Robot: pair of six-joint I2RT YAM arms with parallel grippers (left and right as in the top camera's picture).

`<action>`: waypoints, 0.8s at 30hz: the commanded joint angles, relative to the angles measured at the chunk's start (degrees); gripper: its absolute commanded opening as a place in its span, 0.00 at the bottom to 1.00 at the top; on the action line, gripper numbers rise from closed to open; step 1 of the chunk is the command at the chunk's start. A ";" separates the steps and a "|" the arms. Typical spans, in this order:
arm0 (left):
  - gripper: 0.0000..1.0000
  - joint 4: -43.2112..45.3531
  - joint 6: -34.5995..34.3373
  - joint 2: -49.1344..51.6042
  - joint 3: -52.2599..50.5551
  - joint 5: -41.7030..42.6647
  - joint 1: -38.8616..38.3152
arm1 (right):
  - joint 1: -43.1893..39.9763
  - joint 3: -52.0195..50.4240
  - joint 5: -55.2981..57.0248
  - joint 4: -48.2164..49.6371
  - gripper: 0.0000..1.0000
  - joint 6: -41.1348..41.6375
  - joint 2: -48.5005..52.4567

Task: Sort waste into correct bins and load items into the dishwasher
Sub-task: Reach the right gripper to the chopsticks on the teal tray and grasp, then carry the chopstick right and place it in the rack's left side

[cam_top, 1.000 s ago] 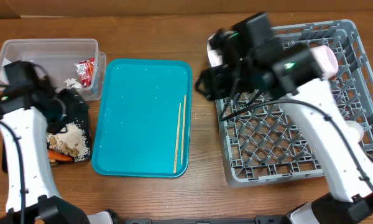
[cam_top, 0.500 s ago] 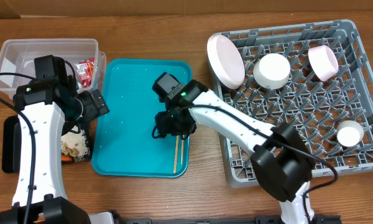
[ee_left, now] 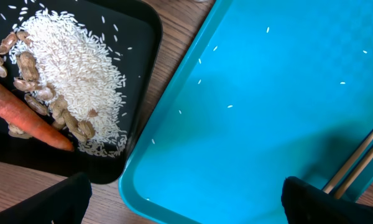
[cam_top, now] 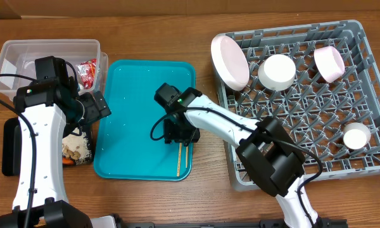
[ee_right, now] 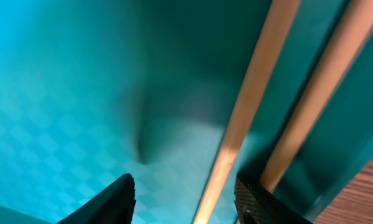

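Observation:
Two wooden chopsticks (cam_top: 179,161) lie side by side on the right of the teal tray (cam_top: 139,82). My right gripper (cam_top: 180,133) is low over them and open. In the right wrist view its fingers (ee_right: 186,205) straddle the left chopstick (ee_right: 248,106), and the other chopstick (ee_right: 323,87) lies past the right finger. My left gripper (cam_top: 92,107) is open and empty over the tray's left edge (ee_left: 186,205). The black tray (cam_top: 9,155) holds rice (ee_left: 74,68), nut bits and a carrot (ee_left: 25,121). The red wrapper (cam_top: 87,71) lies in the clear tub (cam_top: 50,47). The tissue is hidden.
The grey dish rack (cam_top: 304,126) at the right holds a pink plate (cam_top: 230,61), a white bowl (cam_top: 277,71), a pink bowl (cam_top: 329,63) and a white cup (cam_top: 356,136). A few rice grains dot the teal tray.
My right arm swung from the dish rack to the teal tray and came down over the chopsticks. My left gripper stayed near the teal tray's left edge.

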 commanded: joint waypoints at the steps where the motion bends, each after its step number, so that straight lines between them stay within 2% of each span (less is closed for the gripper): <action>1: 1.00 0.02 0.85 0.46 0.22 -0.61 -0.11 | 0.74 -0.39 1.01 0.15 0.41 0.52 3.41; 5: 1.00 0.04 0.85 0.48 0.22 -0.59 -0.11 | 0.72 -0.37 1.60 0.35 0.16 1.55 3.39; 9: 1.00 0.04 0.85 0.48 0.22 -0.59 -0.11 | 0.72 -0.37 2.32 0.02 0.04 1.55 3.41; 15: 1.00 0.07 0.85 0.48 0.22 -0.61 -0.11 | 0.79 -0.31 3.93 -0.15 0.04 1.92 3.30; 18: 1.00 0.07 0.85 0.48 0.22 -0.61 -0.11 | -0.04 1.57 3.93 -3.50 0.04 1.31 1.88; 24: 1.00 0.07 0.85 0.50 0.22 -0.61 -0.11 | -5.16 10.01 3.98 -14.64 0.04 -8.59 -9.70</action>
